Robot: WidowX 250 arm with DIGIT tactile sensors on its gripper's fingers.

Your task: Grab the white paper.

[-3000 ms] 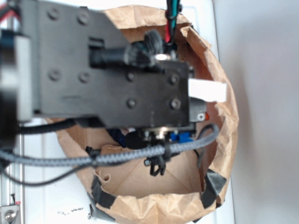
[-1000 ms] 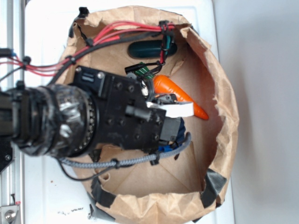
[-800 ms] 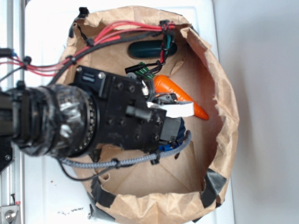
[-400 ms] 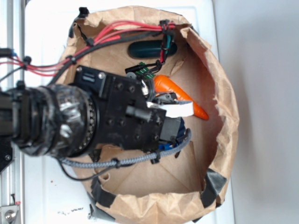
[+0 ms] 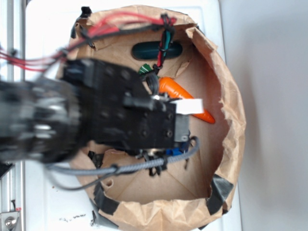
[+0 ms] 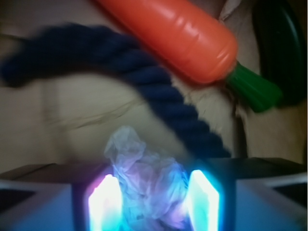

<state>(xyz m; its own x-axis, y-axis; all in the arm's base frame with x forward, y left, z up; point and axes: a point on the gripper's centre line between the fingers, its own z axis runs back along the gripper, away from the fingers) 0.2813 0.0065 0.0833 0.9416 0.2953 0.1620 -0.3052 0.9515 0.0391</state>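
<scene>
The brown paper bag point(image 5: 226, 110) lay open on the white worktop point(image 5: 43, 202), and everything else is placed against it. The black robot arm point(image 5: 72, 115) reached in over the bag's left rim and covered most of the left half of its floor; it was blurred in the exterior view. A grey braided cable point(image 5: 130, 166) hung from the arm across the lower middle of the bag. Toward the back of the bag lay an orange toy carrot point(image 6: 173, 36), with a dark oval thing point(image 5: 156, 49) just behind it near the bag's far wall. A dark blue rope point(image 6: 144, 82) curved over the bag's floor just in front of the carrot. A flat white tab point(image 5: 188, 106) stuck out from the arm beside the carrot.

The white paper point(image 6: 144, 185) was being lifted off the bag's floor, in front of the rope and hidden under the arm from above. In the wrist view the fingers point(image 6: 154, 197) stood on either side of it, their lit pads point(image 6: 103, 202) against its crumpled sides.

Judged from that, the reach was done and the closing looked finished. Whether the paper was gripped firmly could not be told. Lifting it clear of the bag appeared to be what was left.
</scene>
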